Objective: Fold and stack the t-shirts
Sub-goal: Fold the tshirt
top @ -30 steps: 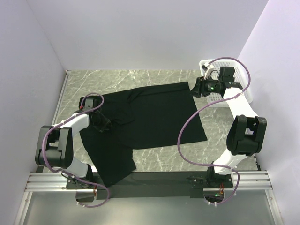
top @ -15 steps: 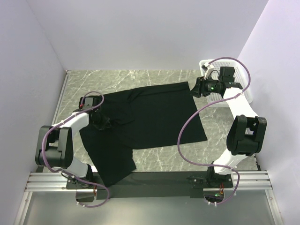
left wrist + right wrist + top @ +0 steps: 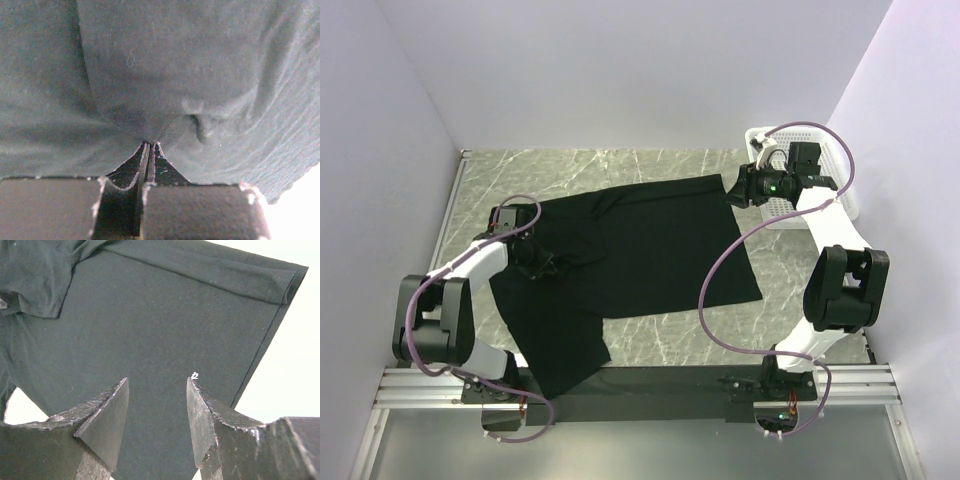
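A black t-shirt lies spread across the marble desk, its lower part reaching the near edge. The left gripper is clenched on a pinch of the cloth at the shirt's left side. The right gripper hangs released over the shirt's far right corner, beside a white basket.
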Controlling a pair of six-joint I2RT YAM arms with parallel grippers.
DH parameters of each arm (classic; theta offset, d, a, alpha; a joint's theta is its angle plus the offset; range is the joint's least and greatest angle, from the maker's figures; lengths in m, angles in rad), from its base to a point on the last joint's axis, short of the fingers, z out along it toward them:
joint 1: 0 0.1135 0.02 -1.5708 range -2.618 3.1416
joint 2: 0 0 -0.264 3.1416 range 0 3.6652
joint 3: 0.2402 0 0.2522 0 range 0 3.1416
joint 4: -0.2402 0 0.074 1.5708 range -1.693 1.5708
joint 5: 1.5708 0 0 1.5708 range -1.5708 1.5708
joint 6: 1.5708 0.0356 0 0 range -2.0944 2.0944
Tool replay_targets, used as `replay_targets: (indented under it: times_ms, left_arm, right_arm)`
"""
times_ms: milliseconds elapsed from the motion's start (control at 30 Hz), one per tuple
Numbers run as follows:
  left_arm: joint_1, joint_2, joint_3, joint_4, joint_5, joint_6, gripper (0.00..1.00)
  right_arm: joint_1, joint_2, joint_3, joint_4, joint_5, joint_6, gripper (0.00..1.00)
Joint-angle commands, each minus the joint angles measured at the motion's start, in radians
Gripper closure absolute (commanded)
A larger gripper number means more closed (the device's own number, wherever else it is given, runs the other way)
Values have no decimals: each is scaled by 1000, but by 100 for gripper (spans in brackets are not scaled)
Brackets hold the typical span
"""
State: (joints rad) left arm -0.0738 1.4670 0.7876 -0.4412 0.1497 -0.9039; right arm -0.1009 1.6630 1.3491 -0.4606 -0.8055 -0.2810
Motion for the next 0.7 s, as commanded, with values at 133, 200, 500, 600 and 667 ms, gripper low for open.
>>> replay_targets:
  times_ms: [133,200,500,600,667]
  left_arm:
    - [22,-103,-17,-97,18,53,99]
    - [31,-125,-33,-106,17,59,99]
    - [54,-162,-62,-123,51,74,99]
    - [58,-177,-59,-134,54,79,99]
    - [68,-189,-57,-137,65,79,99]
  right_arm:
    - [-2,-45,-4,33,-8,5,43]
    - [-2,-43,-5,34,-11,6,43]
    - [-2,-42,2,31,-12,3,43]
    - [-2,-43,-4,34,-12,3,43]
    - [-3,-45,-8,37,-15,5,43]
